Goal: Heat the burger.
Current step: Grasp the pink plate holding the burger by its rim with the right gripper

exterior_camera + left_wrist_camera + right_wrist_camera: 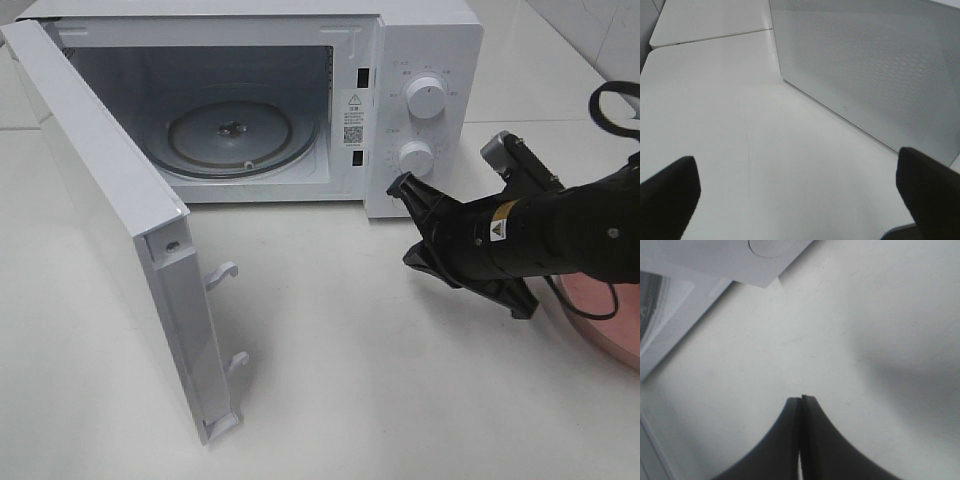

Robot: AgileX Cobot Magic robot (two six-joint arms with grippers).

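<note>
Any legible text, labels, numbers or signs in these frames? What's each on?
Nothing legible as words.
Sticker on microwave door frame: warning triangle plus QR-style code, print too small.
Markings around upper knob and lower knob: too small.
Yellow sticker on right arm: warning triangle only.
Wrist views: none.

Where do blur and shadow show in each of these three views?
Exterior high: sharp and evenly lit, with a faint shadow on the white tabletop below the black right end effector. Left wrist: the left end effector's dark fingers are blurred, while the white perforated microwave door is clearer. Right wrist: the shut fingers are blurred, and a soft grey shadow lies on the tabletop.
</note>
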